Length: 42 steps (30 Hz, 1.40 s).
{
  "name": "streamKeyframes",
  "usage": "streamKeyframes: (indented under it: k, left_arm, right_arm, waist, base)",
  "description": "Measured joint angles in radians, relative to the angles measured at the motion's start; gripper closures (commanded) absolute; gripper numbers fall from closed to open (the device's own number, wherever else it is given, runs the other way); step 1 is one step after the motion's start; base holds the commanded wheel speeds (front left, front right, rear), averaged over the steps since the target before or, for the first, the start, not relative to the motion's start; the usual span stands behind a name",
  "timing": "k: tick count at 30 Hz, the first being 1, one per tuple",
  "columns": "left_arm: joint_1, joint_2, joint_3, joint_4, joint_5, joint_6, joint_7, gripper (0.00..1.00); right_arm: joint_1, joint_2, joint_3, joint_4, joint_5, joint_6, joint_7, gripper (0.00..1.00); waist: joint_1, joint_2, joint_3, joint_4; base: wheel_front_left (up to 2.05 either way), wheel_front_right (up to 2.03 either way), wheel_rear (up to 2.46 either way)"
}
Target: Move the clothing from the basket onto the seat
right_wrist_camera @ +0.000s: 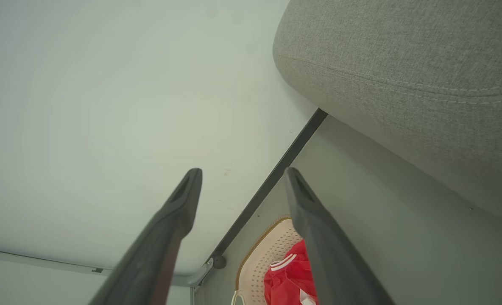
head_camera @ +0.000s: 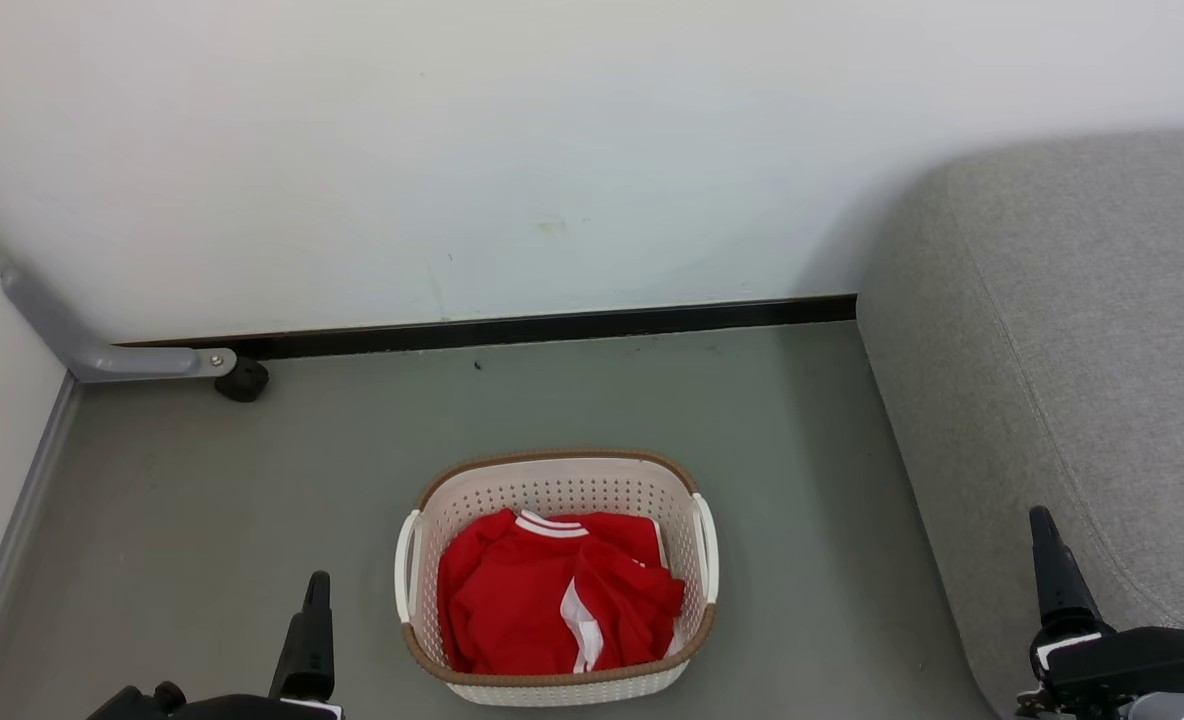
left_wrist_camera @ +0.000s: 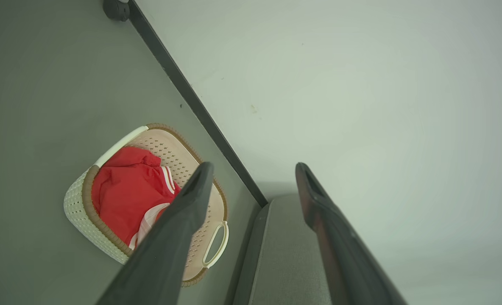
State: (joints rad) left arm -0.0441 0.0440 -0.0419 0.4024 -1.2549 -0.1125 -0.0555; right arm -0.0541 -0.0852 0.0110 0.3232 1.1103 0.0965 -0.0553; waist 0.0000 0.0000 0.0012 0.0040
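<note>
Both the left gripper (left_wrist_camera: 255,167) and right gripper (right_wrist_camera: 243,171) hang spread, empty. Red clothing (head_camera: 542,600) in the basket (head_camera: 552,492), lower centre, looks light and floppy; I'd pinch a raised fold.

We see a home-like room: grey sofa seat (head_camera: 1052,350) at right, laundry basket (head_camera: 562,490) on the floor (head_camera: 202,520).

One basket (head_camera: 556,457), one seat (head_camera: 1072,350), two grippers (left_wrist_camera: 254,166) (right_wrist_camera: 242,170)
</note>
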Motion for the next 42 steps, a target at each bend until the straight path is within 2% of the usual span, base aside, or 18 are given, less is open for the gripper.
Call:
streamKeyframes:
  k: [12, 24, 42]
  left_arm:
    - [-0.014, 0.018, -0.034, 0.001, 0.210, 0.024, -0.036, 0.00]
    - [-0.017, 0.044, -0.083, 0.007, 0.451, 0.025, -0.084, 0.00]
    - [-0.031, 0.053, -0.093, -0.001, 0.735, 0.026, -0.149, 0.00]
  right_arm:
    - [-0.019, -0.033, 0.050, 0.001, -0.181, -0.002, -0.038, 0.00]
    - [-0.039, -0.063, 0.088, 0.031, -0.372, -0.009, -0.083, 0.00]
    - [-0.060, -0.093, 0.130, 0.079, -0.625, -0.014, -0.148, 0.00]
  waist:
    - [0.0000, 0.0000, 0.002, 0.001]
    - [0.0000, 0.0000, 0.002, 0.001]
    - [0.0000, 0.0000, -0.008, 0.003]
  base:
    - [0.00, 0.00, 0.00]
    - [0.00, 0.00, 0.00]
    - [0.00, 0.00, 0.00]
